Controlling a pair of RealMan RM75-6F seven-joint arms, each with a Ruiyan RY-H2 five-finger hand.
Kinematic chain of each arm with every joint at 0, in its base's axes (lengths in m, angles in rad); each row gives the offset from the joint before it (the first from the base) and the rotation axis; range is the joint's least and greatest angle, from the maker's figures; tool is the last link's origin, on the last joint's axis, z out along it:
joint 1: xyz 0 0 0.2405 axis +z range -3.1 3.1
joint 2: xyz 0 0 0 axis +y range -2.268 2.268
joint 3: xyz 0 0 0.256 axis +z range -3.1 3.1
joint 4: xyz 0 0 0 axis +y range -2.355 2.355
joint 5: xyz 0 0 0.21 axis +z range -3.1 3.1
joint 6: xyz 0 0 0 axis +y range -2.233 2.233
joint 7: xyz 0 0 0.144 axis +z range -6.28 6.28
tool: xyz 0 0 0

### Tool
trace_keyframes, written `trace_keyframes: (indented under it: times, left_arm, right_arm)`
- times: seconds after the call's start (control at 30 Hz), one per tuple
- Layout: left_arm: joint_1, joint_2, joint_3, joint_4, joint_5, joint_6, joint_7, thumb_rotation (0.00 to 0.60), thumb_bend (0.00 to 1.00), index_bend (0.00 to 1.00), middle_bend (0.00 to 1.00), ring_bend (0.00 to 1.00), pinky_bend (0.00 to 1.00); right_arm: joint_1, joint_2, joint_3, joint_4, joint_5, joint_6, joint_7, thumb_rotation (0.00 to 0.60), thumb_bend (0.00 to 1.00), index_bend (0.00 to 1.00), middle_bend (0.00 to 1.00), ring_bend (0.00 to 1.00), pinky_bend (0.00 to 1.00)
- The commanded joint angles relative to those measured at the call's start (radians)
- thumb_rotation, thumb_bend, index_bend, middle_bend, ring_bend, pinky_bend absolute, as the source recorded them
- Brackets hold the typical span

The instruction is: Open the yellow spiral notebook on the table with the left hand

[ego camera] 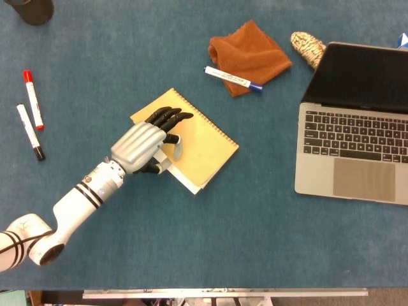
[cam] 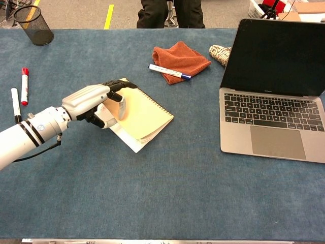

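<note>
The yellow spiral notebook (ego camera: 207,143) (cam: 150,118) lies slanted on the blue table left of centre, its wire spine along the far right edge. My left hand (ego camera: 141,145) (cam: 91,100) is at its left edge, dark fingers over the cover and thumb curled against it, gripping the cover there. The cover is raised slightly and a white page strip (ego camera: 185,182) (cam: 128,142) shows beneath along the near edge. My right hand shows in neither view.
An open laptop (ego camera: 357,121) (cam: 269,86) fills the right side. Behind the notebook are an orange cloth (ego camera: 252,51) (cam: 183,57) and a blue-capped marker (ego camera: 233,78) (cam: 169,72). A red marker (ego camera: 32,99) and a black marker (ego camera: 30,132) lie far left; a mesh cup (cam: 33,24) stands back left.
</note>
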Motion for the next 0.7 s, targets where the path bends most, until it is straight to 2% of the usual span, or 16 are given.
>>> trace_keyframes:
  times: [0.03,0.23,0.3,0.43,0.6,0.7]
  left_arm:
    - [-0.001,-0.003,-0.002,-0.008,-0.005,-0.005,0.000,0.600,0.39,0.65,0.11,0.00,0.00]
    - [-0.005,0.000,-0.010,-0.035,-0.014,-0.011,-0.004,0.600,0.39,0.72,0.16,0.00,0.00]
    - [-0.006,0.003,-0.012,-0.048,-0.015,-0.012,-0.014,0.600,0.39,0.69,0.16,0.00,0.00]
    - [-0.007,0.006,-0.018,-0.062,-0.010,0.001,-0.030,0.600,0.39,0.58,0.16,0.00,0.00]
    - [-0.020,0.012,-0.031,-0.074,-0.011,-0.002,-0.030,0.600,0.39,0.55,0.16,0.00,0.00]
    - [-0.027,0.014,-0.038,-0.083,-0.013,-0.007,-0.027,0.600,0.42,0.56,0.16,0.00,0.00]
  right_arm:
    - [0.000,0.000,0.001,0.001,0.001,0.000,0.002,0.600,0.19,0.16,0.21,0.10,0.18]
    - [0.000,-0.001,0.002,0.006,0.002,0.000,0.007,0.600,0.19,0.16,0.21,0.10,0.18]
    - [0.000,-0.002,0.002,0.008,0.002,-0.001,0.008,0.600,0.19,0.16,0.21,0.10,0.18]
    - [-0.001,-0.002,0.003,0.011,0.005,-0.001,0.012,0.600,0.19,0.16,0.21,0.10,0.18]
    - [-0.002,-0.003,0.005,0.015,0.006,0.005,0.018,0.600,0.19,0.16,0.21,0.10,0.18]
    - [-0.003,-0.004,0.005,0.018,0.005,0.005,0.020,0.600,0.19,0.16,0.21,0.10,0.18]
